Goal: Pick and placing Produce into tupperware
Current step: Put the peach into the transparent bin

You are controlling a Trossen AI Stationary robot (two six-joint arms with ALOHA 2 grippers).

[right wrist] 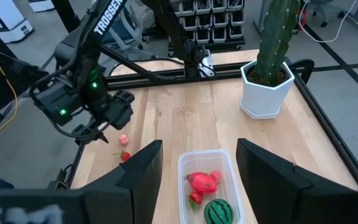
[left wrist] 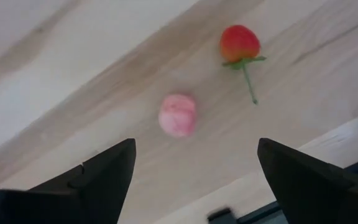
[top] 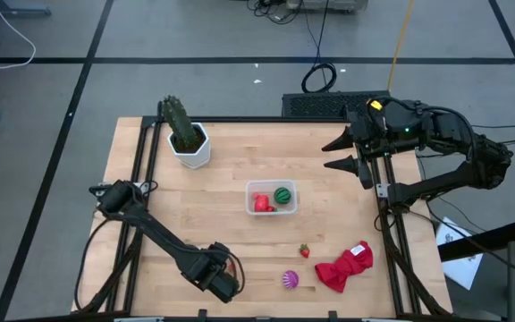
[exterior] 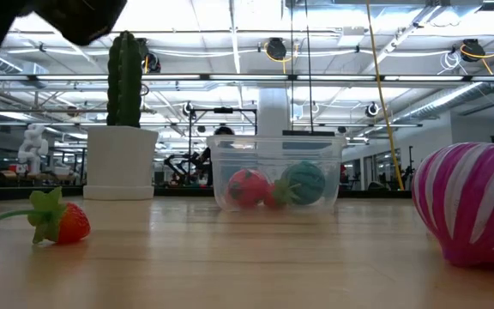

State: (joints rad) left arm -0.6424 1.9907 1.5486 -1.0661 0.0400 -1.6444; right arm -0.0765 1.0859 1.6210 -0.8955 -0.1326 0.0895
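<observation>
The tupperware (top: 271, 198) is a clear tub at mid-table holding a green striped ball (top: 282, 194) and red pieces (top: 261, 203); it also shows in the right wrist view (right wrist: 207, 186) and the low view (exterior: 277, 176). My left gripper (left wrist: 194, 162) hovers open over the near part of the table (top: 229, 279), above a pink bit (left wrist: 178, 115) and a stemmed strawberry (left wrist: 240, 43). A second strawberry (top: 304, 251) and the purple striped piece (top: 290, 280) lie on the wood to their right. My right gripper (top: 333, 154) waits open, right of and beyond the tub.
A green cactus in a white hexagonal pot (top: 189, 141) stands at the far left of the table. A crumpled red cloth (top: 345, 266) lies near the right near corner. Black frame rails run along the table's edges (top: 141, 152). Bare wood stretches between tub and cactus.
</observation>
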